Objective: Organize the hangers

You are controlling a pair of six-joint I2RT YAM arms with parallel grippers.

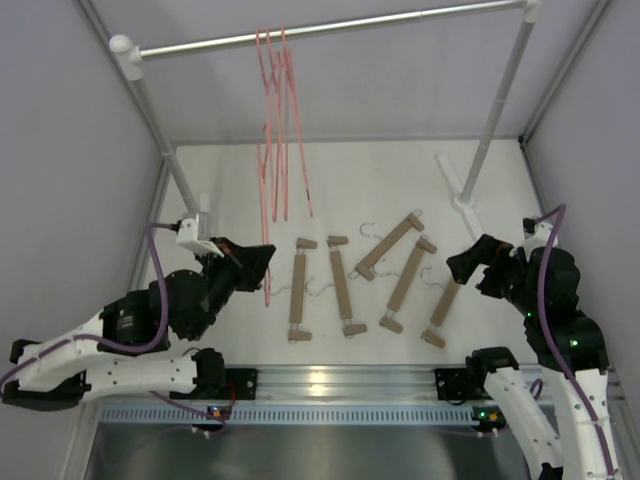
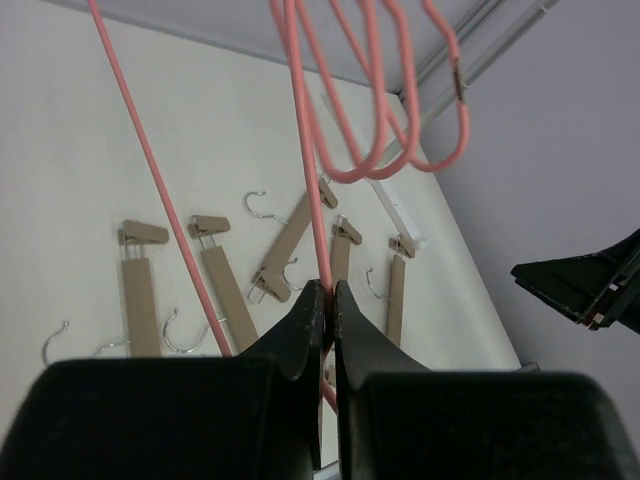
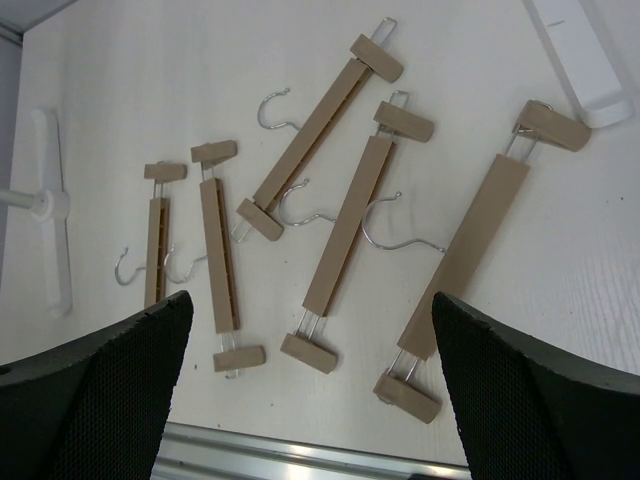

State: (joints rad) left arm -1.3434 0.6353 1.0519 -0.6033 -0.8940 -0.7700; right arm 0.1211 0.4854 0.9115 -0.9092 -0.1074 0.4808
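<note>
The wire hangers are pink all over, one with a short dark band near its lower end. The wooden hangers are plain tan, clips included, with silver hooks. The table is white with a faint grain, and the walls are pale lilac-grey. The rail is silver, its end caps and feet white. The left gripper and right gripper are black, the right one's pads finely meshed. The arms' cables are purple.
</note>
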